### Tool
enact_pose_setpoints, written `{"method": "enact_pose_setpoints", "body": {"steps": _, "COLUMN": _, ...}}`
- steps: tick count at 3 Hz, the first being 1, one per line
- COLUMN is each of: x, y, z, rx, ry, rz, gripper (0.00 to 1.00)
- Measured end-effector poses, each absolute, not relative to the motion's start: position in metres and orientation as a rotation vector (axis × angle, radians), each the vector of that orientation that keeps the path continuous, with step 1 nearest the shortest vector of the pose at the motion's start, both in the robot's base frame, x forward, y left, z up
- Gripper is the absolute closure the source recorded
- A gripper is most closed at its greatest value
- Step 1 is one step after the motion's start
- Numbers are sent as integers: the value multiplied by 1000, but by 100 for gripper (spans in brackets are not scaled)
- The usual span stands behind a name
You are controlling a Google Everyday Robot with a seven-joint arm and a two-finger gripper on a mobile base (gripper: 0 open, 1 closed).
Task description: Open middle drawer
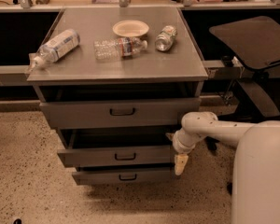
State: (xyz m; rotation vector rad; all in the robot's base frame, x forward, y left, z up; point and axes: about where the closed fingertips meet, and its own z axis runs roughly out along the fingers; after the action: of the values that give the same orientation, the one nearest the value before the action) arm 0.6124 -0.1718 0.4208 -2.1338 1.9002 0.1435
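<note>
The middle drawer (116, 156) is the second of three grey drawers in a metal cabinet, with a small black loop handle (125, 156) at its centre. It stands pulled out a little, with a dark gap above its front. My gripper (179, 163) hangs at the right end of this drawer's front, pointing down, on the end of my white arm (210, 127), which reaches in from the right. The gripper is well to the right of the handle. The taller top drawer (121, 112) and the lowest drawer (123, 176) also stand slightly out.
On the cabinet top (144, 64) lie a plastic bottle (56, 47), a clear bottle (119, 47), a paper plate (130, 28) and a can (165, 38). A dark chair (252, 41) stands at the right. My white body (261, 176) fills the lower right. The floor is speckled.
</note>
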Motion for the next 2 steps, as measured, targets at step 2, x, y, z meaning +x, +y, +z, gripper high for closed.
{"method": "enact_pose_setpoints", "body": {"steps": 2, "x": 562, "y": -141, "z": 418, "rx": -2251, "ry": 1825, "rz": 234, "gripper": 39}}
